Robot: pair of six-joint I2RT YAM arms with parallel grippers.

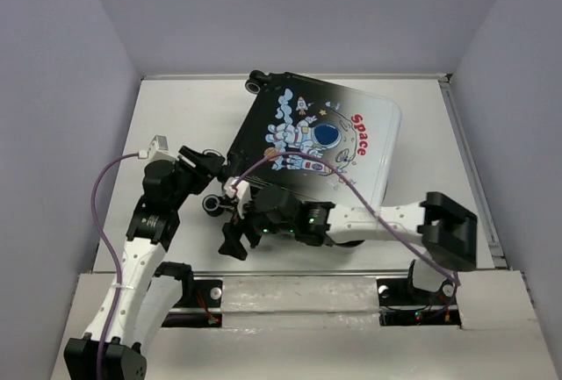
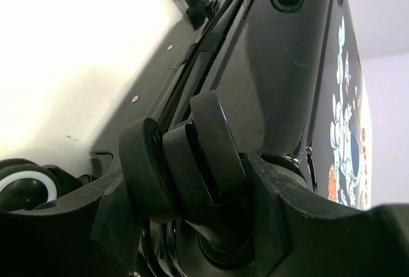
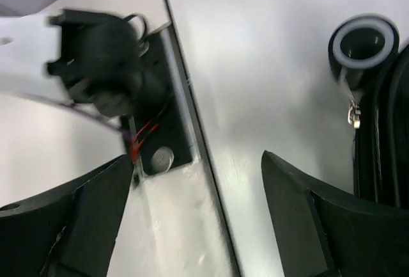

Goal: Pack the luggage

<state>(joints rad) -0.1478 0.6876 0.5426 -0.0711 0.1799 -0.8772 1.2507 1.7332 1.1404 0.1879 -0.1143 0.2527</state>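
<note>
The small hard suitcase [image 1: 334, 134] lies flat and shut on the white table [image 1: 176, 117]. It is turned a bit crooked, near the middle and toward the back. Its top goes from black on the left to silver on the right. It has a cartoon spaceman and the red word "Space" on it. Its black wheels stick out on the left side.

The left arm reaches in from the near left. Its left gripper [image 1: 215, 168] is at the left edge of the suitcase [image 2: 281, 79]. The right arm bends at the near right and reaches across to the left, low along the near side of the case. Its right gripper [image 1: 233, 241] is just past the near left corner.

The left wrist view shows the shiny black side and zip line up close. A black double wheel [image 2: 172, 174] sits between the fingers [image 2: 57, 232]. I cannot tell if they squeeze it.

The right wrist view shows the right gripper [image 3: 198, 158] with its fingers wide apart over bare table [image 3: 255, 66], holding nothing. At the right are a wheel with a white ring [image 3: 362, 41], a small metal zip pull [image 3: 352, 114] and the case's black edge [image 3: 390, 162].
</note>
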